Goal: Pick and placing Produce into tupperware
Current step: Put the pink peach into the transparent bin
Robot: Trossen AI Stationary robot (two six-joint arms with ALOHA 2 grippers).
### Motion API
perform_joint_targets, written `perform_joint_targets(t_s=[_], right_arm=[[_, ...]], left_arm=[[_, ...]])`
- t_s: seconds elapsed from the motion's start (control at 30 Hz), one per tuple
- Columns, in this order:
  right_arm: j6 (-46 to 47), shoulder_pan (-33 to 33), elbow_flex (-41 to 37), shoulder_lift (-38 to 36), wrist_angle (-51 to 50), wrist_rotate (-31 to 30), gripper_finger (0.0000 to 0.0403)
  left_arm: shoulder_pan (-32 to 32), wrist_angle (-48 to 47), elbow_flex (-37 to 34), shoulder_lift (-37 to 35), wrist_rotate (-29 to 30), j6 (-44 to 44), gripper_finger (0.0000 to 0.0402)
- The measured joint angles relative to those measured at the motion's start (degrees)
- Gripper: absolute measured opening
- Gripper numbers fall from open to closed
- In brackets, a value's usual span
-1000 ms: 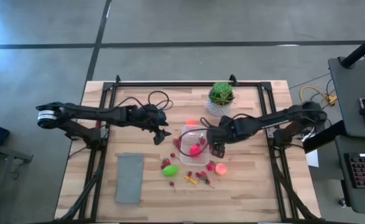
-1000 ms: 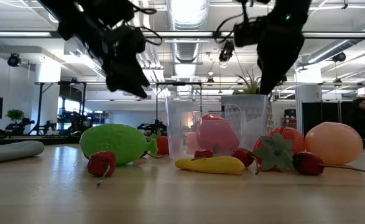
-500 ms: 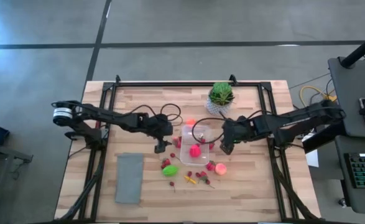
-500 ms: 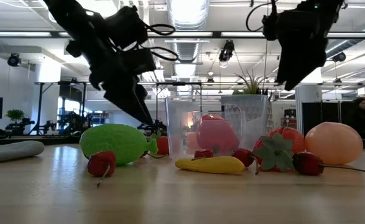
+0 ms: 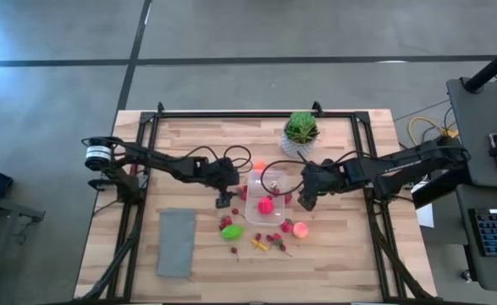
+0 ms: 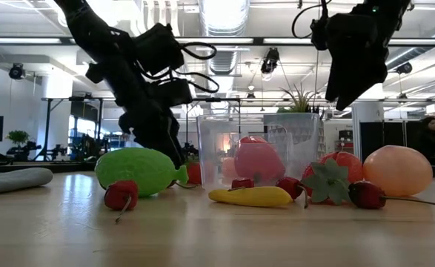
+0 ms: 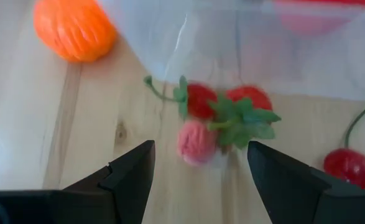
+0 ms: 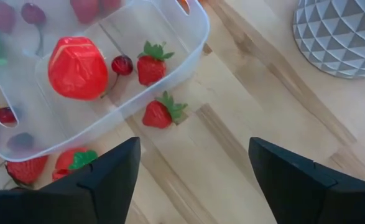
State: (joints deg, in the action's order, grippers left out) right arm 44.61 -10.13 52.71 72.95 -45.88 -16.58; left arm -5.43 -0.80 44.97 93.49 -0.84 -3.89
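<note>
1. Broadly spread under everything: pale wooden slatted table (image 5: pixel 341 254), holding a flat grey rectangle (image 5: pixel 176 242) near the left front and a green spiky plant in a white faceted pot (image 5: pixel 300 132) toward the back.
2. Reaching in from the left: left gripper (image 5: pixel 223 200), lowered close to the boards beside the tub, fingers parted and holding nothing, apparently lined up on a small pink berry (image 7: pixel 196 142) lying against two red leafy strawberries (image 7: pixel 222 102).
3. Parked on the tub's other side: right gripper (image 5: pixel 305 199), raised, fingers apart, empty, probably clear of the tub to leave room.
4. Centred between both: small clear plastic rectangular tub (image 8: pixel 188 34), containing a large red-pink fruit (image 8: pixel 77 67), one cherry (image 8: pixel 122 64) and one strawberry (image 8: pixel 150 67).
5. Scattered outside: green piece (image 5: pixel 231 232), orange ball (image 7: pixel 75 28), peach ball (image 5: pixel 300 230), yellow bit (image 5: pixel 259 245), stray strawberry (image 8: pixel 161 112) just beside the tub wall.
</note>
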Motion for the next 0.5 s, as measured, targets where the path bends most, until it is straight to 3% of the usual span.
perform_joint_targets(t_s=[0.23,0.5], right_arm=[[-0.1,0.0,0.0,0.0,0.0,0.0,0.0291],[0.0,0.0,0.0,0.0,0.3,0.0,0.0287]], left_arm=[[0.3,3.6,0.3,2.3,0.3,0.0,0.0232],[0.5,3.1,0.0,3.6,0.3,0.4,0.0162]])
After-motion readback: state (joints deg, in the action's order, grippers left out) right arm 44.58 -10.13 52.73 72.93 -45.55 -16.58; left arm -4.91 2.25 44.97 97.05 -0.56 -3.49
